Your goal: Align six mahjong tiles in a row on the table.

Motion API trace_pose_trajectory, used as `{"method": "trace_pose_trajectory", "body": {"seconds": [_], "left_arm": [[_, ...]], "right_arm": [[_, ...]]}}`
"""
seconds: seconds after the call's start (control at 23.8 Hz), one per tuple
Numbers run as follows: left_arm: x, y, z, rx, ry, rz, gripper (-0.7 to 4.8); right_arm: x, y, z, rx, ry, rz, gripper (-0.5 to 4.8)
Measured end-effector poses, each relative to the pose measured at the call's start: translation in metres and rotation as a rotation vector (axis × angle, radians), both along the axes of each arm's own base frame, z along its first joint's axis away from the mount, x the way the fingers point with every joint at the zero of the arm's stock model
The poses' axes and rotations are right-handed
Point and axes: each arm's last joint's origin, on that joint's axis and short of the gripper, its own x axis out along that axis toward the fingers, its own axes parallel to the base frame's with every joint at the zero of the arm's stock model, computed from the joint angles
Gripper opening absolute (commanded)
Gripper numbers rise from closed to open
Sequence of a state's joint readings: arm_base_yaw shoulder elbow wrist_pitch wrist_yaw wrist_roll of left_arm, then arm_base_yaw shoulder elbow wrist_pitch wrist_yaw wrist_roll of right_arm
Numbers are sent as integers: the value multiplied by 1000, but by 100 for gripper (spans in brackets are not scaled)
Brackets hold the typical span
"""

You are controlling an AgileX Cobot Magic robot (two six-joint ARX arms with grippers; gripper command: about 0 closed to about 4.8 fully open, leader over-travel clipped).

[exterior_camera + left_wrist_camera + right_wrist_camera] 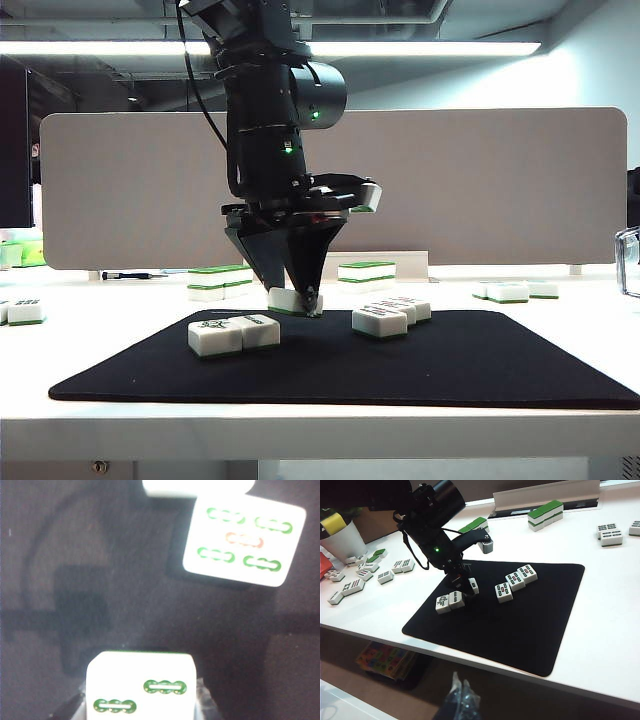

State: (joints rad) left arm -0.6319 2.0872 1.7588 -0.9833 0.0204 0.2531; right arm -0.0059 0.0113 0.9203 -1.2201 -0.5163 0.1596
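Observation:
My left gripper (305, 300) points straight down over the black mat (450, 370) and is shut on a white mahjong tile (140, 687) with two green marks; a finger (202, 700) presses each side. The tile (288, 299) is low at the mat's back edge. Just ahead of it lies a five-mark tile (244, 540), with another tile's edge (197, 486) beyond. Two tiles (235, 334) lie side by side at the mat's left, and three tiles (395, 315) form a slanted line at the right. My right gripper (461, 692) is shut and hangs off the table's (300, 425) front edge.
Stacked green-topped tiles (220, 280) (366, 272) stand behind the mat before the grey divider panel (480, 190). Loose tiles lie on the table at the far right (510, 291) and far left (25, 310). A white cup (342, 540) stands beyond the left-hand tiles.

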Motion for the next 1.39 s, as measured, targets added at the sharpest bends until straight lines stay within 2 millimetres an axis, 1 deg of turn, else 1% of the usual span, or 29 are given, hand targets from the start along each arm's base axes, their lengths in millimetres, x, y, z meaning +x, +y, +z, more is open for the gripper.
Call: {"method": "trace_pose_trajectory", "body": {"seconds": [0.25, 0.5, 0.84, 0.88, 0.93, 1.01, 1.3, 1.39], "left_arm": [[0, 0, 0, 8, -3, -47, 209], [1, -1, -12, 34, 22, -83, 210], [2, -2, -18, 34, 43, -89, 216], [2, -2, -18, 33, 42, -89, 223], [2, -2, -18, 33, 42, -89, 249], [2, -2, -18, 33, 42, -89, 279], [2, -3, -17, 33, 41, -90, 283], [1, -3, -14, 28, 35, -92, 290]], "right_arm": [[0, 0, 0, 0, 0, 0, -1], [0, 0, 0, 0, 0, 0, -1], [0, 0, 0, 0, 1, 0, -1], [0, 0, 0, 0, 1, 0, -1], [0, 0, 0, 0, 1, 0, -1], [0, 0, 0, 0, 1, 0, -1], [0, 0, 0, 0, 0, 0, -1], [0, 0, 0, 0, 0, 0, -1]]}}
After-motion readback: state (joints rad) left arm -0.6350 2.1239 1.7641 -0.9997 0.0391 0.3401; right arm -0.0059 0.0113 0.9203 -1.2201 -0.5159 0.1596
